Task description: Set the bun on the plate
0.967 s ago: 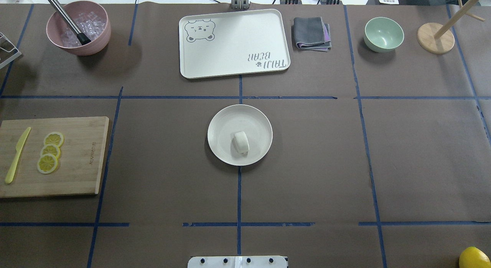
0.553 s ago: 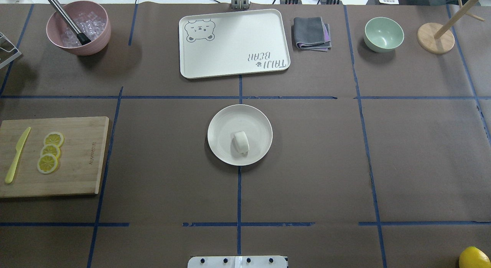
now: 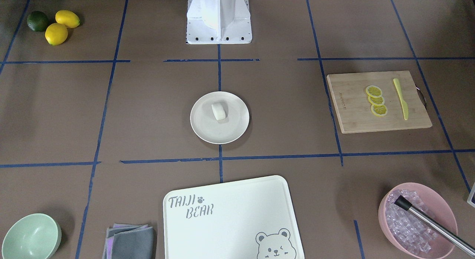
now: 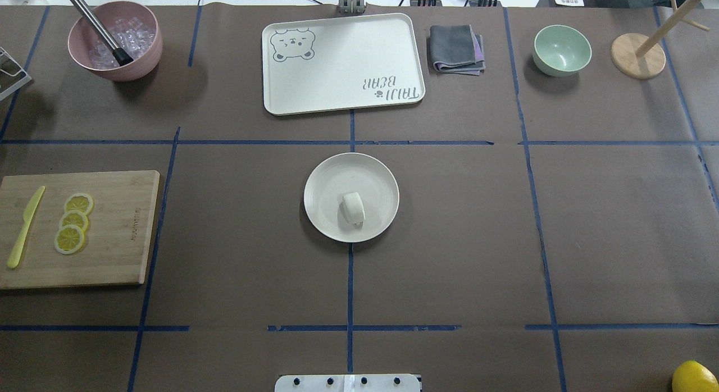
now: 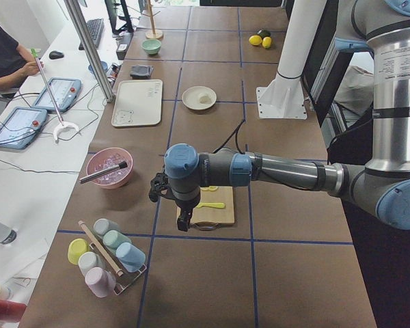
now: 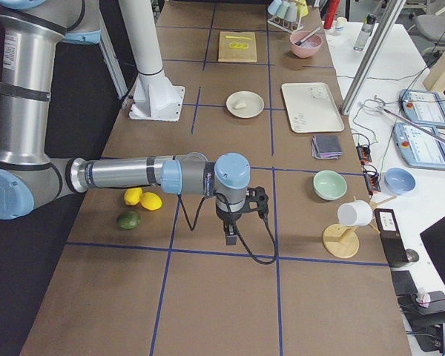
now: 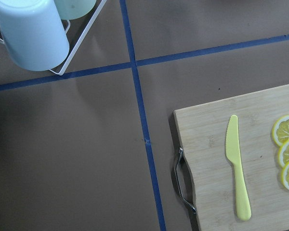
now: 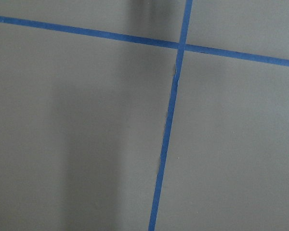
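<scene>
My left gripper (image 5: 182, 223) and right gripper (image 6: 229, 238) hang over opposite ends of the table (image 4: 460, 240), well apart from the plate (image 4: 328, 176), likely parked because the job looks done. How far my jaws are open I cannot tell (side views only). The bun (image 4: 353, 208) lies on the plate, just six o'clock of centre.

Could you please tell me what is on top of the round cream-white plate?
Only the small smooth white bun lies on the round cream-white plate, slightly off centre. The patch of plate beneath it is covered.
</scene>
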`<action>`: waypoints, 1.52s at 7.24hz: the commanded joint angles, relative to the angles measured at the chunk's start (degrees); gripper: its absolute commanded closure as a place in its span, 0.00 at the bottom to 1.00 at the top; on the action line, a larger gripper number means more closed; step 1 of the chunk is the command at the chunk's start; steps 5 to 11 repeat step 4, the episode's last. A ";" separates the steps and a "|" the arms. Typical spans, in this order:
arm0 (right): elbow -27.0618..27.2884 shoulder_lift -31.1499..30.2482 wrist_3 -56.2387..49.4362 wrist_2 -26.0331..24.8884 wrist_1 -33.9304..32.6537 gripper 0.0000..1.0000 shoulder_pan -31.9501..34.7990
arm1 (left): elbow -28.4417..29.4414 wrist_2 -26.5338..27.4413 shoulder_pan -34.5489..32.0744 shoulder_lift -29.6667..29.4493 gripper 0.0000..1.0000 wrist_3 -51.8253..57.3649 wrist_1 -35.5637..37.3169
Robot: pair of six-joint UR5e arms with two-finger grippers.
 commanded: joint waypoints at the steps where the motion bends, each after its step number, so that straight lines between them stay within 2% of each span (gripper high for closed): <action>1: -0.07 0.15 0.25 0.32 0.12 0.00 0.00 | -0.23 0.08 0.09 -0.63 0.00 0.15 -0.08; 11: -0.33 0.15 0.34 0.23 0.12 0.00 -0.09 | -0.49 0.08 0.09 -0.72 0.00 0.16 -0.08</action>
